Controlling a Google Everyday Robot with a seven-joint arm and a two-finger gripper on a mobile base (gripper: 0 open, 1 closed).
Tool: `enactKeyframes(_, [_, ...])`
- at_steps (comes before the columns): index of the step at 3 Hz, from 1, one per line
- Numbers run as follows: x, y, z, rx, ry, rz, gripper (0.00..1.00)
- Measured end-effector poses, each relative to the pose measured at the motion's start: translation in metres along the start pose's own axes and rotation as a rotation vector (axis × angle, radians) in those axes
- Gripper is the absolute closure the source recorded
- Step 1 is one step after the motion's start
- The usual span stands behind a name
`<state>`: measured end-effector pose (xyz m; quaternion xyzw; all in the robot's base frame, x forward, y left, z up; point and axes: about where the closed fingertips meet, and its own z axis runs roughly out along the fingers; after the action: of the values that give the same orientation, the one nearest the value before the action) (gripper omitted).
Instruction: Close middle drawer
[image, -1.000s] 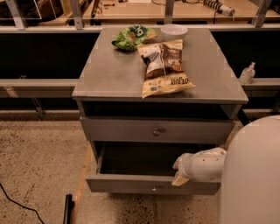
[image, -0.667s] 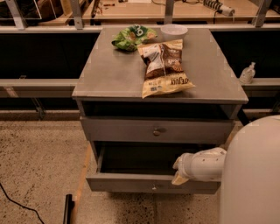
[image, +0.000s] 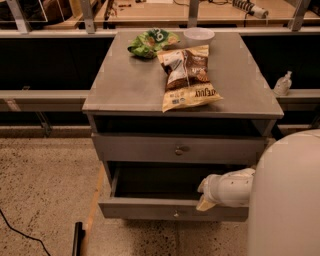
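The middle drawer (image: 150, 209) is the low grey drawer pulled out toward me, with a small round knob (image: 176, 214) on its flat front and a dark, empty-looking inside. My gripper (image: 204, 202), at the end of the white arm coming from the right, sits at the top edge of that drawer's front, right of the knob. It looks to be touching the panel. The taller, wider front with the bigger knob (image: 180, 149) sits above, pushed in.
On the cabinet top (image: 125, 85) lie a brown chip bag (image: 187, 75), a green bag (image: 151, 42) and a white bowl (image: 198, 34). My white body (image: 287, 200) fills the lower right. A dark object (image: 77, 239) and a cable (image: 20, 232) lie on the speckled floor at left.
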<state>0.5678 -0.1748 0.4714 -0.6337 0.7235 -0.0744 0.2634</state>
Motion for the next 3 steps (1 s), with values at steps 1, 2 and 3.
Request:
enactKeyframes(1, [0.0003,-0.0035,-0.0005,0.012,0.003,-0.008,1.0])
enactKeyframes(2, [0.0001,-0.0042,-0.0004,0.014,0.003,-0.009,1.0])
enactKeyframes(3, [-0.0014,-0.0077,0.0005,0.028,0.0,-0.019,1.0])
